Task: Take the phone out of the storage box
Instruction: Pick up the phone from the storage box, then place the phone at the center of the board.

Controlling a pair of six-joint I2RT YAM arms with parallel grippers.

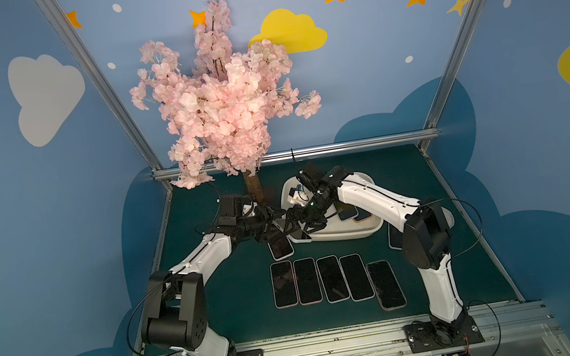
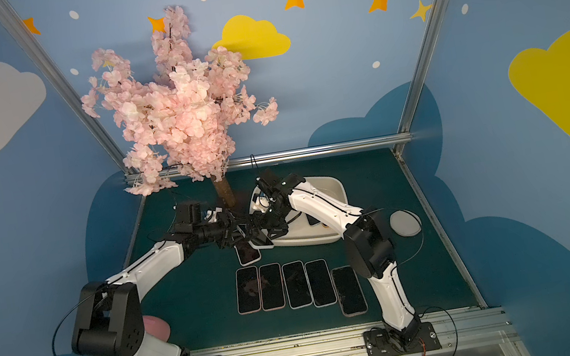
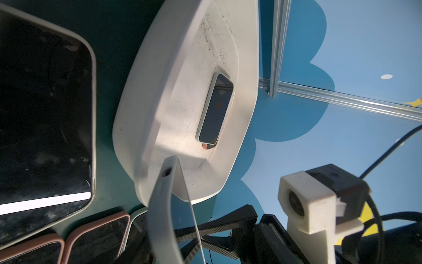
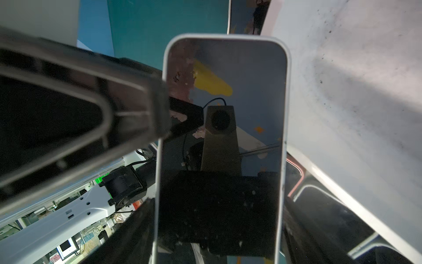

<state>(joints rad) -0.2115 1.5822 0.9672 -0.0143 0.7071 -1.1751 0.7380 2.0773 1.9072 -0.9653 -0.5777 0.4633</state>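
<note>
My right fingers (image 3: 219, 226) clamp the phone (image 4: 223, 137) over the storage box (image 1: 343, 235) end nearest the worktop's (image 1: 245, 282) left edge. Left fingers (image 4: 137, 75) touch its side; cannot tell if they grip.

The table (image 1: 218, 302) is overlooked from above in both top views; the storage box (image 3: 159, 91) is shared close-up by both wrist views.
</note>
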